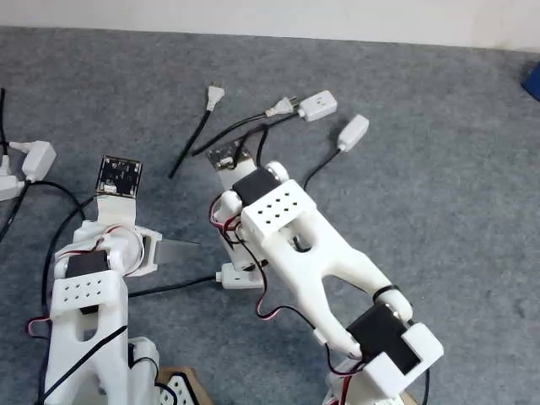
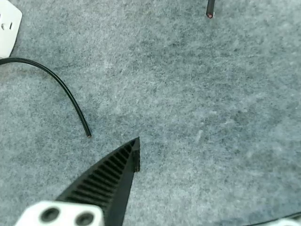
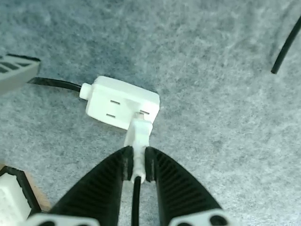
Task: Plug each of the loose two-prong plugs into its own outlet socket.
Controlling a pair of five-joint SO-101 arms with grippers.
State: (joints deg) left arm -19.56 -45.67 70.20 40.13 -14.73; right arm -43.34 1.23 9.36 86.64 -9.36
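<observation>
The work surface is a grey, short-pile carpet [image 1: 439,219] with a mottled, felt-like texture, covering the whole area in the high view and forming the background in the left wrist view [image 2: 211,117] and the right wrist view [image 3: 225,94]. A pale strip [image 1: 337,17] runs along the far edge of the carpet, and the corner of a blue object [image 1: 532,80] sits at the right edge, near that strip. A tan wooden board [image 1: 190,380] lies on the carpet at the near edge.
</observation>
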